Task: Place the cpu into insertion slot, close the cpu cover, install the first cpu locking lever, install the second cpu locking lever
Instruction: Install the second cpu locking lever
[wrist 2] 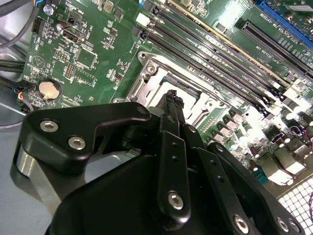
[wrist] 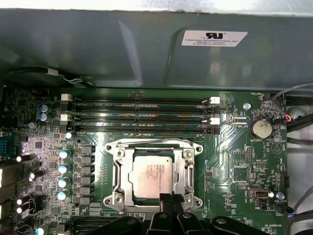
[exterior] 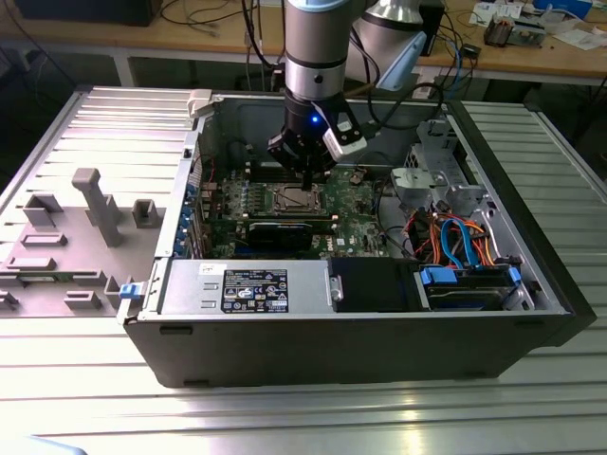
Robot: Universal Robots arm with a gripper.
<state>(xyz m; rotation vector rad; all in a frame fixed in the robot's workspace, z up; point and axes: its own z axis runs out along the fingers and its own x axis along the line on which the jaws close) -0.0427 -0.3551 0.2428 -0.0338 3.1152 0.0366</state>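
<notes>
The cpu (wrist: 151, 176), a square silver-grey chip, lies flat in the insertion slot (wrist: 117, 152) on the green board. The cpu cover (wrist: 125, 178), a silvery frame, lies closed around it. A thin wire lever (wrist: 156, 141) runs along the socket's edge nearest the memory slots. My gripper (wrist: 172, 198) is shut with nothing seen between its black fingertips, which sit at the cover's edge nearest the camera. In the second wrist view the gripper (wrist 2: 171, 94) points down onto the cpu cover (wrist 2: 151, 83). In the exterior view the gripper (exterior: 305, 178) hangs just above the insertion slot (exterior: 292, 199).
Long memory slots (wrist: 142, 117) run beside the socket, with the grey case wall (wrist: 146, 49) behind them. A coin battery (wrist: 260, 128) sits nearby. A black card (exterior: 280, 230), the power supply (exterior: 247, 287) and a drive cage with cables (exterior: 455, 237) surround the board.
</notes>
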